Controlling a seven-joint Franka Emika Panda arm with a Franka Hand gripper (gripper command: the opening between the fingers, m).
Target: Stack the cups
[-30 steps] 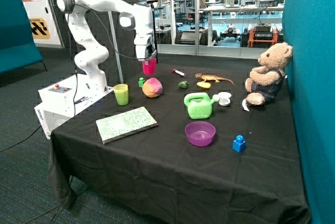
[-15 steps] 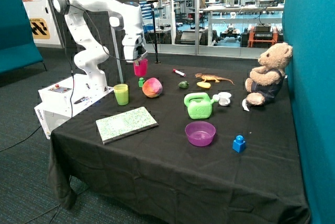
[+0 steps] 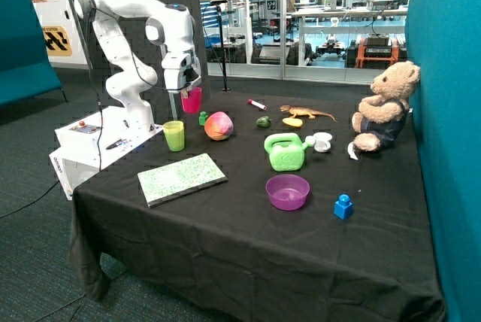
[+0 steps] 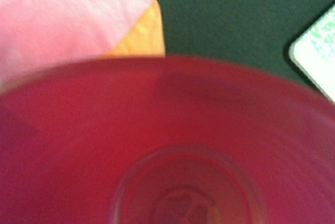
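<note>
Magenta-pink plastic tumbler point(image 3: 192, 100): small, upright, mouth up, hanging in the air above the worktop; in the wrist view point(image 4: 172, 150) its translucent red-pink inside fills most of the picture, with faint rings on the wall and a round base bearing a moulded mark
End effector point(image 3: 188, 89): clamped on the rim of the magenta-pink tumbler, at the tip of the white Franka arm point(image 3: 128, 6), which bends over the corner of the worktop nearest its base
Yellow-green plastic tumbler point(image 3: 174, 135): standing upright on the cloth, below the held tumbler and a little nearer the camera; translucent green outside with yellow showing at the rim, whether it is one cup or two nested I cannot tell
Worktop point(image 3: 248, 239): covered with a black cloth
Soft pink-and-orange ball point(image 3: 219, 126): on the cloth just beside the green tumbler's spot, under and past the held cup; seen in the wrist view as a pink and orange shape point(image 4: 94, 20) beyond the rim
Speckled white-green book point(image 3: 182, 178): lying flat near the front edge; one corner point(image 4: 316, 46) shows in the wrist view
Wide purple bowl point(image 3: 287, 191): well apart from the tumblers, near the green toy watering can point(image 3: 285, 152)
</note>
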